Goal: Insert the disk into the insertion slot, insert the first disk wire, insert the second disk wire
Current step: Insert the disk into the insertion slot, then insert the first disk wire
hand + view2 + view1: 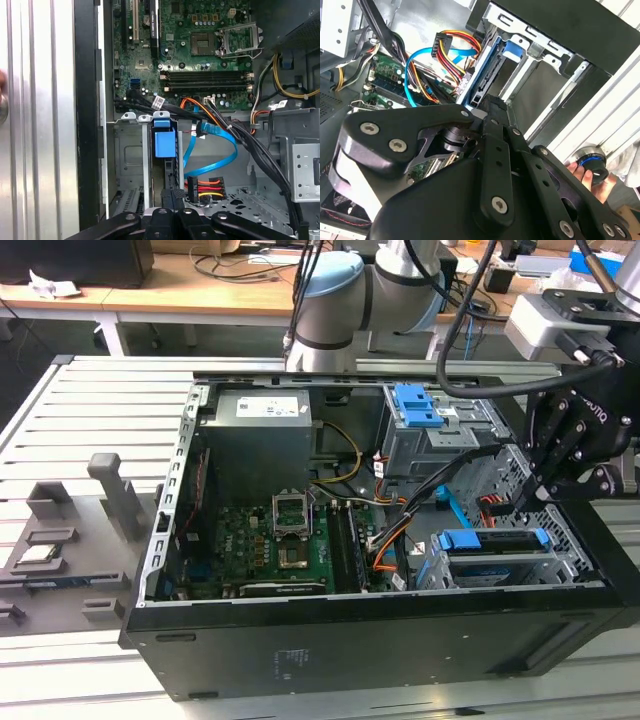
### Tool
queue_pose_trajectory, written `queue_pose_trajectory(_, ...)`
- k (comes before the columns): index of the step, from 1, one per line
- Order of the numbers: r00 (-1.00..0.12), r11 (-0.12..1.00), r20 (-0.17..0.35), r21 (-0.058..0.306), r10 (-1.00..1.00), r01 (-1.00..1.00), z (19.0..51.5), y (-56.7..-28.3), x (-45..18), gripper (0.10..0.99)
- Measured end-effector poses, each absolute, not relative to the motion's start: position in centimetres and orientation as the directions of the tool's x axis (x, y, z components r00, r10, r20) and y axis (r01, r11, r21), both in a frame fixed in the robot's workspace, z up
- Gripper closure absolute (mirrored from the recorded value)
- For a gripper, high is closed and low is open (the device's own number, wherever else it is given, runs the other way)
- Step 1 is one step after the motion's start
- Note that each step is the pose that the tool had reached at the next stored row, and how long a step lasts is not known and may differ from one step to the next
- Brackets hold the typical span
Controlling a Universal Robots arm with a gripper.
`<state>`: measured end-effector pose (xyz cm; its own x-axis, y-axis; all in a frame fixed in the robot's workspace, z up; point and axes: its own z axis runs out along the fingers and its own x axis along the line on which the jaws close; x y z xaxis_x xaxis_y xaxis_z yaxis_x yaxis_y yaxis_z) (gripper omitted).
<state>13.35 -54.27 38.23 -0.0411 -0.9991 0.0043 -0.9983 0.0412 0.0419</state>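
The black side wall of the open computer case (330, 640) lies nearest in the exterior view, resting on a slatted metal worktop (90, 410). Inside the case, at the exterior view's near right, the disk (492, 552) sits in the insertion slot (437, 570) with its blue bracket uppermost. The tool (522, 502) hangs just past the slot's far edge. In both wrist views its fingers look drawn together with nothing between them, and their tips are close to the disk's end. The first disk wire (205, 187), a red, orange and black bundle, ends in a black plug that hangs free just beside the tool. The second disk wire (212, 150) loops light blue between the green motherboard (200, 45) and the disk; I cannot tell where its end lies. A taller grey cage (420, 435) with a blue latch stands farther back.
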Motion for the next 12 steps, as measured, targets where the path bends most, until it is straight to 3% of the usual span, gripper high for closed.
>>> queue_pose_trajectory(12, -0.041, 0.041, 0.004, 0.042, -0.999, -0.998, 38.23, -54.28, 13.41, 0.980)
